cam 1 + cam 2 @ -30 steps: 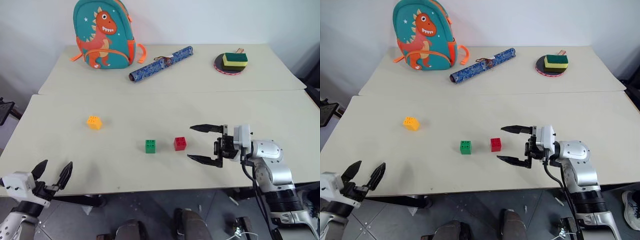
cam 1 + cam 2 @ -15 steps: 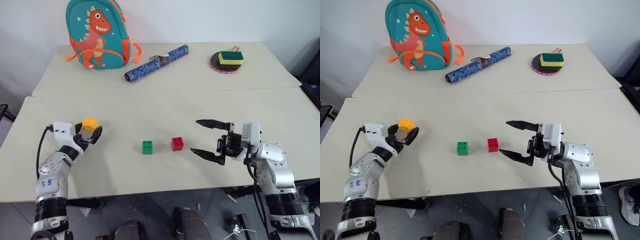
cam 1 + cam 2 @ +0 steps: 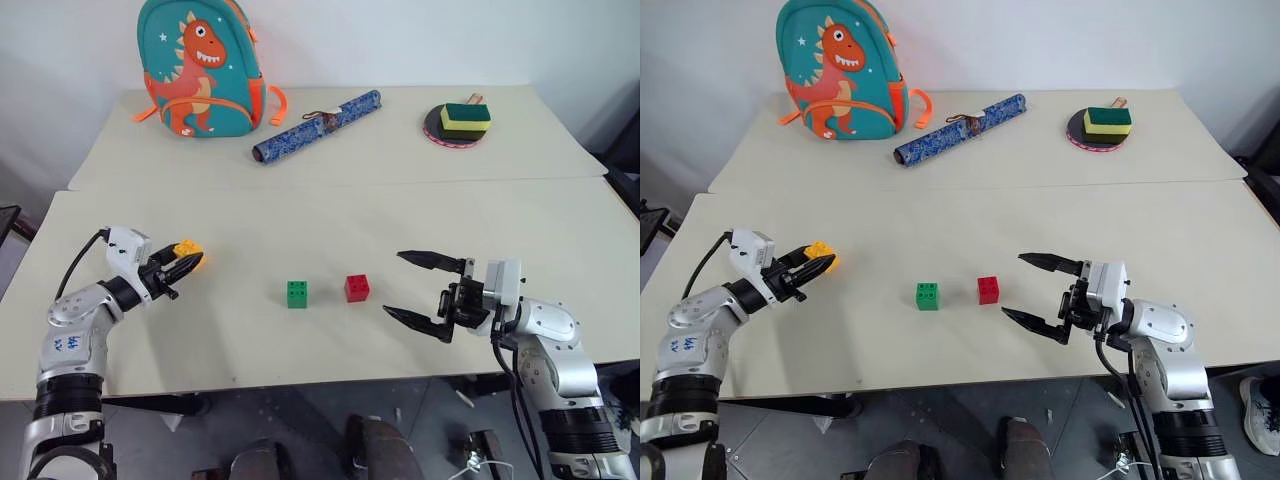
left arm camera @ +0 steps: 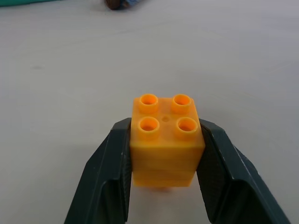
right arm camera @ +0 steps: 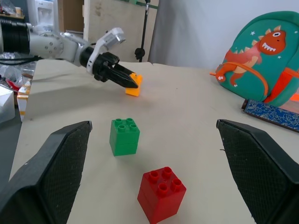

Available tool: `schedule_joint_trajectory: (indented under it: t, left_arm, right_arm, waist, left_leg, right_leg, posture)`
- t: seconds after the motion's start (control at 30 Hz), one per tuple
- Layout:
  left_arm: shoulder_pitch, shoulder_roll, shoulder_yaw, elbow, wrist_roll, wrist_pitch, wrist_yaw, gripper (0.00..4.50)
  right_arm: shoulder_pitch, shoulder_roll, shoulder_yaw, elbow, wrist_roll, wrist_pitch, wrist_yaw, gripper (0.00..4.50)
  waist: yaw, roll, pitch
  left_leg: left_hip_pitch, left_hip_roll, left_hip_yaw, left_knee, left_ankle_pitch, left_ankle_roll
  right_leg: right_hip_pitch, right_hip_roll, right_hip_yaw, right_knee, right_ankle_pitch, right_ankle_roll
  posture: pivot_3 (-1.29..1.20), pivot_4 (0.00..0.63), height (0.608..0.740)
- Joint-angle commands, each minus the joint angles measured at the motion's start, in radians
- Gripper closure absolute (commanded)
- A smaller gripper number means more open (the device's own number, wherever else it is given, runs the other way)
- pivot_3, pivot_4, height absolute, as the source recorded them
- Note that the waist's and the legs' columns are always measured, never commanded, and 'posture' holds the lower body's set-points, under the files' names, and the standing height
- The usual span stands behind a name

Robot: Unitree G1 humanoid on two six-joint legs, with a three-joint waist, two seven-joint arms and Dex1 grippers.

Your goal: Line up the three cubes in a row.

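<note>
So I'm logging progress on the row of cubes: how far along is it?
Done: the small green studded plastic cube and the red studded plastic cube sit side by side, apart, near the table's middle.
In hand: the left gripper has its jaws shut on the yellow-orange studded plastic cube, off to the left.
Left: bringing it into line. The right gripper hangs open beside the red one.

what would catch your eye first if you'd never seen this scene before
Probably the bright dinosaur backpack standing at the table's far left. Next, the left gripper shut on the yellow-orange cube at the near left. The green cube and red cube sit side by side mid-table, with the right gripper open just to the red cube's right.
</note>
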Motion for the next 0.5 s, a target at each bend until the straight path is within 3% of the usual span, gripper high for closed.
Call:
schedule_joint_trajectory:
  t: [0.03,0.23,0.5]
  left_arm:
    - [-0.033,0.051,-0.082,0.005,0.000,-0.104,-0.258,3.00]
    - [-0.119,-0.008,-0.200,0.169,0.053,-0.437,-0.524,3.00]
    - [-0.231,-0.061,-0.240,0.359,0.095,-0.571,-0.555,3.00]
  right_arm:
    - [0.017,-0.024,-0.041,-0.051,0.019,-0.008,-0.011,0.00]
    - [0.044,-0.035,-0.046,-0.068,0.008,-0.008,-0.022,0.00]
    - [0.076,-0.048,-0.051,-0.102,0.011,0.003,-0.036,0.00]
  waist:
    - [0.000,0.000,0.000]
    - [-0.001,0.000,0.000]
    - [-0.003,0.000,0.000]
  left_leg:
    - [0.000,0.000,0.000,0.000,0.000,0.000]
    - [-0.001,0.000,0.000,0.000,0.000,-0.001]
    - [-0.001,0.000,-0.003,0.002,0.000,0.000]
  right_leg:
    - [0.000,0.000,-0.001,0.000,0.000,0.000]
    - [0.000,0.000,-0.001,-0.001,0.000,0.000]
    - [0.000,0.000,0.000,-0.001,0.000,0.000]
  posture:
    - [0.00,0.150,0.740]
    - [0.00,0.150,0.740]
    - [0.00,0.150,0.740]
